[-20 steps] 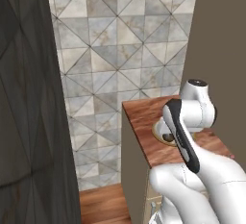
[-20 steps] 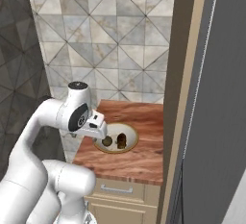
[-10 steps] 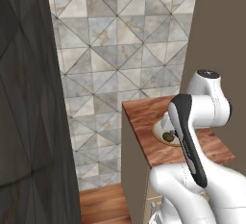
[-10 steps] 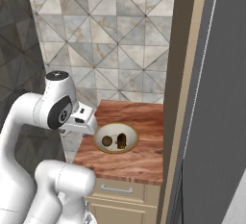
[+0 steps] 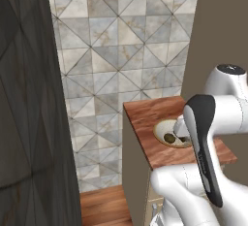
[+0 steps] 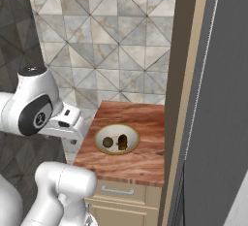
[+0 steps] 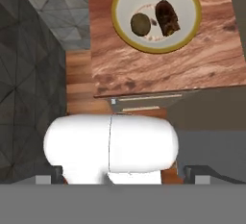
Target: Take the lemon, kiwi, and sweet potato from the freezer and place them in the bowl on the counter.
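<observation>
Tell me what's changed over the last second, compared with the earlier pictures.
The arm has swung away from over the bowl toward the robot's base, off the counter edge, its hand open and empty. The bowl and the two dark brown pieces in it, a round one and an oblong one, stayed put.

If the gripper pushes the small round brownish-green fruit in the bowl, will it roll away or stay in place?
The round fruit looks nearly spherical, so it would probably roll at a light push. The bowl is shallow with a raised rim, which would likely keep it inside. The darker oblong piece lies close beside it and may block rolling toward that side.
</observation>
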